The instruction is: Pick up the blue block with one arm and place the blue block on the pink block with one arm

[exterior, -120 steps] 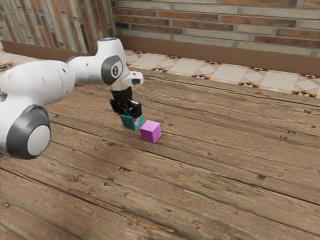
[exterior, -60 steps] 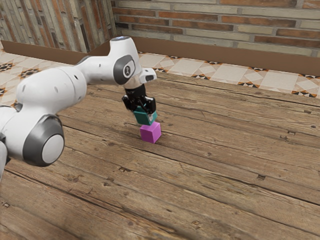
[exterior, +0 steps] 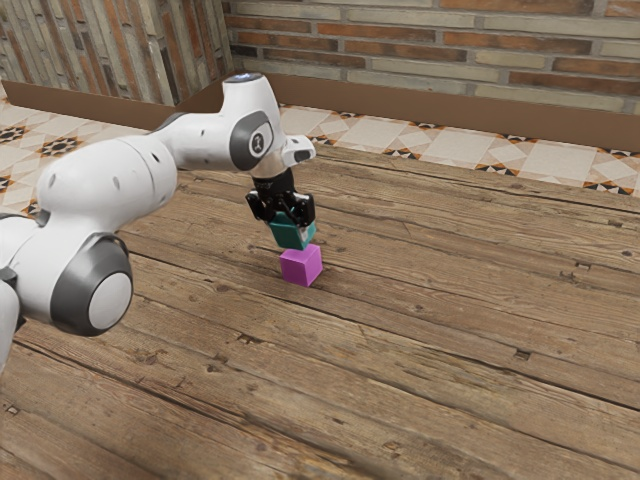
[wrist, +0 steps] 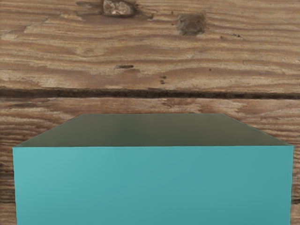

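Observation:
In the exterior view the teal-blue block [exterior: 291, 235] rests on top of the pink block [exterior: 301, 266], set slightly toward that view's left of it. My black gripper [exterior: 285, 219] comes straight down onto the blue block and is shut on it, a finger on either side. The pink block stands on the wooden table [exterior: 450, 330]. The wrist view has the blue block [wrist: 152, 178] close under my hand, its top face and one side showing, with wood planks beyond it.
A brick wall [exterior: 430, 40] and a tiled floor strip [exterior: 450, 145] run behind the table. The white arm [exterior: 110, 190] comes in from the exterior view's left. Bare planks surround the two blocks.
My hand carried the blue block toward the exterior view's right, from beside the pink block to on top of it. Over the last half second it barely moved.

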Controlling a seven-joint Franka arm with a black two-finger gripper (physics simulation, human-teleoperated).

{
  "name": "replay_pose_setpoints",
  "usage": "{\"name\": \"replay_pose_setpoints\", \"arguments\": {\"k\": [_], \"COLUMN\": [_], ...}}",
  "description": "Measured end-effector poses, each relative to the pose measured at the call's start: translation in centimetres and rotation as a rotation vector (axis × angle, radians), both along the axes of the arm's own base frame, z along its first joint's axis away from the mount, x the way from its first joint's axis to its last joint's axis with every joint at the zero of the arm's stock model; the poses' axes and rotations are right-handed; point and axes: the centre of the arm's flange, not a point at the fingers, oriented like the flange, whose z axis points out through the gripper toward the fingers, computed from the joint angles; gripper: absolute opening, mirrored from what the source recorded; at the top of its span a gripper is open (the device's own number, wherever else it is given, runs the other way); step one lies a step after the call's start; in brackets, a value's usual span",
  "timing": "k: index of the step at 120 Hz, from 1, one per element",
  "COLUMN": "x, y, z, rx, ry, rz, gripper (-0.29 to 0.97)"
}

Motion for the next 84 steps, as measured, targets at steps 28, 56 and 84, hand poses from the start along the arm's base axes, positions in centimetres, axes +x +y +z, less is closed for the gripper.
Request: {"name": "replay_pose_setpoints", "arguments": {"k": [28, 56, 84], "x": [0.2, -1.6, -20.0], "y": [-0.1, 0.7, 8.1], "z": [-0.3, 6.2, 20.4], "rx": [0.0, -0.011, -0.071], "ry": [-0.018, -0.072, -0.064], "rz": [-0.007, -0.012, 0.063], "gripper": [0.48, 0.58, 0.63]}}
